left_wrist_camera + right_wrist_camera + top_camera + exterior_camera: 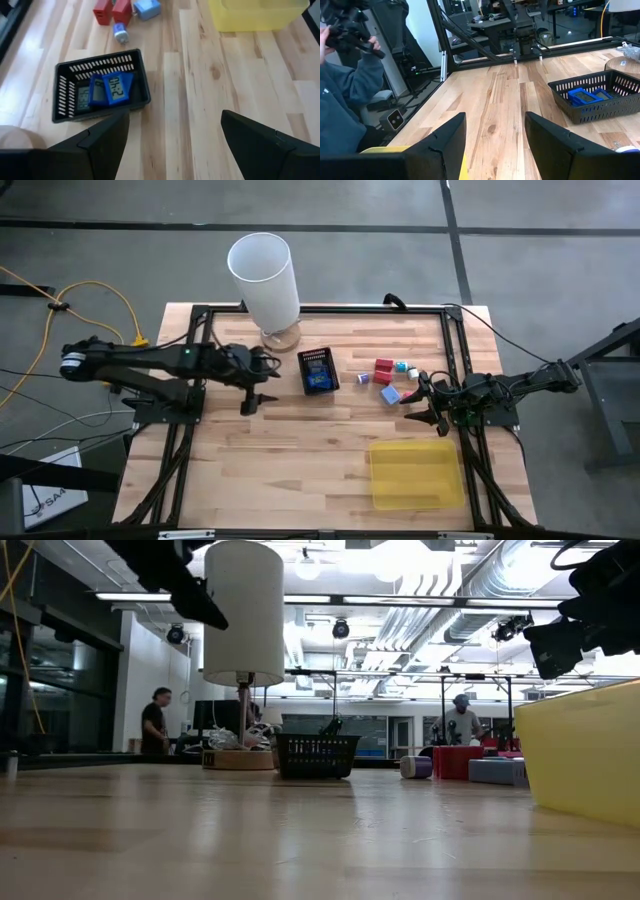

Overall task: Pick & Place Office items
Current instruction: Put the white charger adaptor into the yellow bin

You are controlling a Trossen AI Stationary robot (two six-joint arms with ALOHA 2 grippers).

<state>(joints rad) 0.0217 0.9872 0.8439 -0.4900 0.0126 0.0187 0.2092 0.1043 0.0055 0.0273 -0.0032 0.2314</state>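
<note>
The light wooden plank surface (300, 450) lies bare across its whole front-left half, giving wide free passage there. At the back, a tall white cylindrical lamp on a round wooden base (265, 280) stands as the highest obstacle, with the black plastic mesh basket (318, 370) just beside it toward the middle. A loose cluster of small red, blue and purple blocks (390, 380) lies to the right of the basket, with a strip of bare wood between them. The flat translucent yellow plastic tray (415, 473) takes up the front-right corner. The left gripper (255, 398) hangs left of the basket, the right gripper (425, 412) between blocks and tray, both with jaws apart.
</note>
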